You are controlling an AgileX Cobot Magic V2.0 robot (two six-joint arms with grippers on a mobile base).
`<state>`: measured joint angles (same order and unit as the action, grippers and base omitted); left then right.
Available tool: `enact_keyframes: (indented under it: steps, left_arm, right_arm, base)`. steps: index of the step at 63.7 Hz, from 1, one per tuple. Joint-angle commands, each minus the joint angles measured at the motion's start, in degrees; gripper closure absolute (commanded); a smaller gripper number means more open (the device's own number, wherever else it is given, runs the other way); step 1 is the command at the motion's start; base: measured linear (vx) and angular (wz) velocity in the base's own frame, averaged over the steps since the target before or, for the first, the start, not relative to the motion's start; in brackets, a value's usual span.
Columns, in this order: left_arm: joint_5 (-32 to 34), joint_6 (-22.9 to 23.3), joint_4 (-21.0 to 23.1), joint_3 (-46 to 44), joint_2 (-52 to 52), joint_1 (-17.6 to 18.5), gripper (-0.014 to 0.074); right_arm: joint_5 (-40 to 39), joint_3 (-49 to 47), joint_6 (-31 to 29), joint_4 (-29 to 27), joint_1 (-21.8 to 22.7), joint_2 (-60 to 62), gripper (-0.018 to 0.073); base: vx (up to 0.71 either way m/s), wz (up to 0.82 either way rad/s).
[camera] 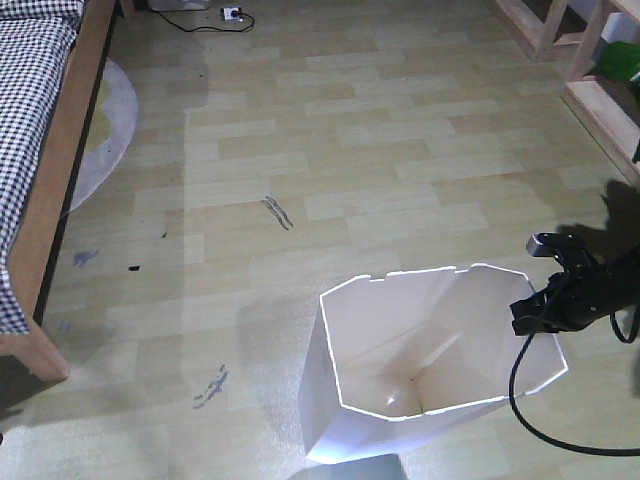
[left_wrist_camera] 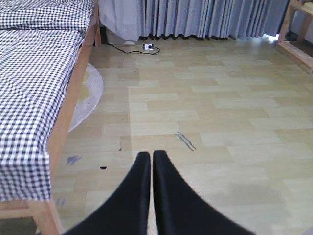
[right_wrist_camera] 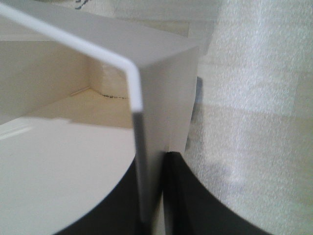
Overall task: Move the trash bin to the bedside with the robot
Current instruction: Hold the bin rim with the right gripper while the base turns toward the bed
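Observation:
The white trash bin (camera: 420,400) is held up above the wood floor at the lower middle of the front view, its octagonal rim tilted toward the camera. My right gripper (camera: 532,312) is shut on the bin's right rim. In the right wrist view the thin white wall of the bin (right_wrist_camera: 161,78) runs between the two black fingers of my right gripper (right_wrist_camera: 154,164), one inside and one outside. The bedside (camera: 60,170), a reddish-brown rail with black-and-white checked bedding, lies along the left. My left gripper (left_wrist_camera: 151,157) is shut with nothing in it, hanging above bare floor.
A grey round rug (camera: 110,125) pokes out from under the bed. A white power strip and black cable (camera: 232,14) lie at the far wall. Light wooden furniture legs (camera: 590,80) stand at the right. Curtains (left_wrist_camera: 210,17) hang at the back.

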<state>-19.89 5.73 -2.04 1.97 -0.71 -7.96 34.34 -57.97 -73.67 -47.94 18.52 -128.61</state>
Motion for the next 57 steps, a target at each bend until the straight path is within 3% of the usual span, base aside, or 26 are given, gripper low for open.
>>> enact_keyframes:
  steps: [1, 57]
  left_arm:
    - [3.76, 0.25, 0.13, 0.19, -0.81, 0.17, 0.0603]
    - [3.76, 0.25, 0.13, 0.19, -0.81, 0.17, 0.0603]
  right_arm:
    - [8.74, -0.84, 0.69, -4.65, 0.11, 4.06, 0.0564]
    - [8.74, -0.84, 0.69, -4.65, 0.11, 4.06, 0.0564]
  base:
    - [0.36, 0.04]
    - [0.35, 0.03]
